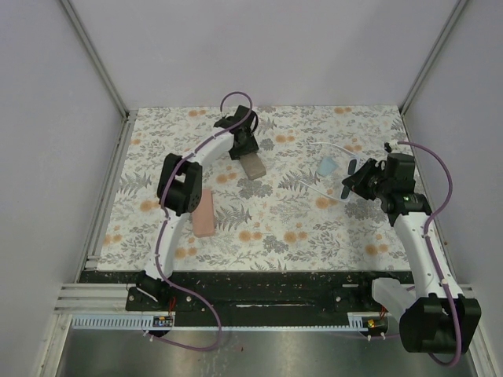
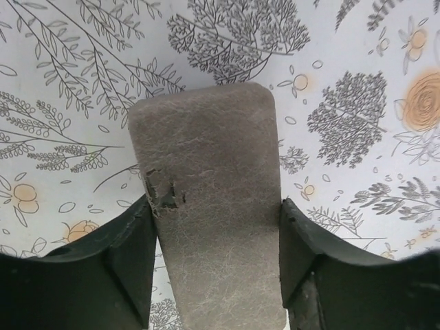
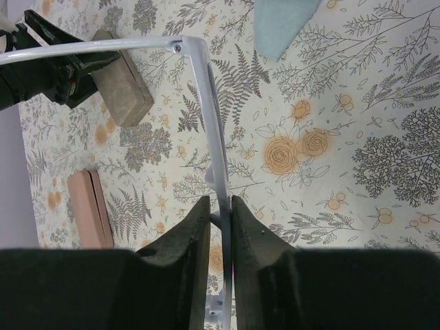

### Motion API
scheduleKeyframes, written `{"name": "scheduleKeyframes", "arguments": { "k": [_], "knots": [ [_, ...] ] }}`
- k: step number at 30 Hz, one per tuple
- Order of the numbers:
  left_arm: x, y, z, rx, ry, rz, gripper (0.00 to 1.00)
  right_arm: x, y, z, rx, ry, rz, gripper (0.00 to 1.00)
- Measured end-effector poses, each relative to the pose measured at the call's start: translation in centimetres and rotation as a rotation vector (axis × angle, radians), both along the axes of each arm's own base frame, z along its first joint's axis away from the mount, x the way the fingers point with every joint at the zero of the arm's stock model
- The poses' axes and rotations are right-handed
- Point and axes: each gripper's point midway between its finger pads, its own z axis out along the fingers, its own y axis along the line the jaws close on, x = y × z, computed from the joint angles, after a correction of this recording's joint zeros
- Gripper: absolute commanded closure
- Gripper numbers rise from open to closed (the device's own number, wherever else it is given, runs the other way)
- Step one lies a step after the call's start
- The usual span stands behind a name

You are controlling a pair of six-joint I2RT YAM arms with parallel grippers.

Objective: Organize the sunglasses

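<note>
Tan case [image 1: 253, 167] lies far-centre on floral tabletop [image 1: 275, 228]. Pink case [image 1: 204, 212] is nearer & left, apart from it. Lt blue cloth [image 1: 327, 166] lies to the right.

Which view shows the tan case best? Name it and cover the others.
Left wrist: the tan case fills the frame between the fingers of the left gripper. Top external shows it small, partly under that gripper. Right wrist shows it distant, upper left.

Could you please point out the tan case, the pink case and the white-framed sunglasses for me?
tan case [image 2: 213, 206]: left wrist view, middle of its upper face.
pink case [image 1: 204, 212]: top external view, middle of its top.
white-framed sunglasses [image 3: 212, 117]: right wrist view, on the thin white frame bar.
</note>
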Motion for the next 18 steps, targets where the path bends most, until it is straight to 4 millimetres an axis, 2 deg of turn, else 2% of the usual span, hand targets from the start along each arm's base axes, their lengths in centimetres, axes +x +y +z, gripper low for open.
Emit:
{"name": "scheduleKeyframes", "arguments": {
  "k": [1, 3, 5, 7, 8, 10, 12, 13, 18],
  "knots": [
    [0.1, -0.1, 0.1, -0.007, -0.013, -0.002, 0.71, -0.1, 0.0, 0.0, 0.0, 0.0, 0.001, 0.78],
    [0.5, -0.3, 0.7, -0.037, -0.051, -0.007, 0.71, -0.2, 0.0, 0.0, 0.0, 0.004, 0.003, 0.79],
    [1.1, 0.0, 3.8, -0.075, -0.123, -0.024, 0.65, -0.4, 0.1, -0.2, -0.002, 0.012, 0.009, 0.79],
    [0.0, -0.1, 5.5, -0.091, -0.146, -0.074, 0.55, -0.6, 0.1, -0.3, -0.007, 0.018, 0.017, 0.79],
    [-1.0, -0.4, 5.5, -0.087, -0.139, -0.112, 0.49, -0.6, 0.1, -0.4, -0.011, 0.019, 0.022, 0.8],
    [-3.2, -1.1, 4.3, -0.061, -0.101, -0.188, 0.41, -0.8, 0.3, -0.5, -0.01, 0.023, 0.042, 0.82],
    [-6.3, -1.5, 1.7, -0.024, -0.034, -0.254, 0.36, -1.0, 0.9, -0.7, 0.006, 0.024, 0.076, 0.82],
    [-7.5, -2.0, 1.0, -0.032, -0.019, -0.27, 0.34, -1.1, 1.2, -1.0, 0.015, 0.031, 0.092, 0.83],
    [-11.6, -1.5, 1.3, -0.044, 0.018, -0.353, 0.17, -2.6, 2.4, -4.1, 0.047, 0.111, 0.154, 0.83]
  ]
}}
